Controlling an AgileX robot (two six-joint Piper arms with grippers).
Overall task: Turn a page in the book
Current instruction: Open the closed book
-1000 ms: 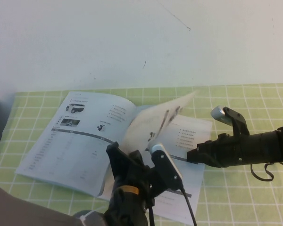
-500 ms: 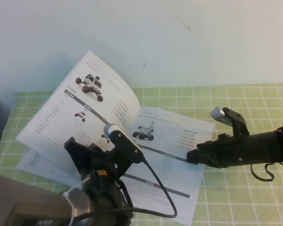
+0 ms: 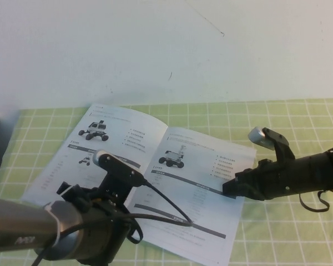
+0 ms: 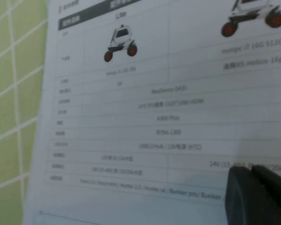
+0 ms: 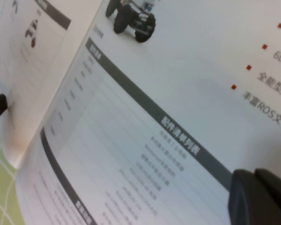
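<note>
Book (image 3: 150, 177) open flat on the green checked mat (image 3: 288, 233), both arms over it.
Right gripper (image 3: 231, 188), jaws closed and holding nothing, presses its tip on the right-hand sheet's outer edge. Left gripper (image 4: 257, 194) sits over the near left of the page (image 3: 94, 155), its fingers mostly hidden behind the arm; they are closed. Table text blurs.

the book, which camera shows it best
The high view: the whole open book lies flat on the green checked mat, the right gripper, shut, at its right edge and the left gripper over its left page. The left wrist view shows only a spec table, the right wrist view a slanted table close up.
</note>
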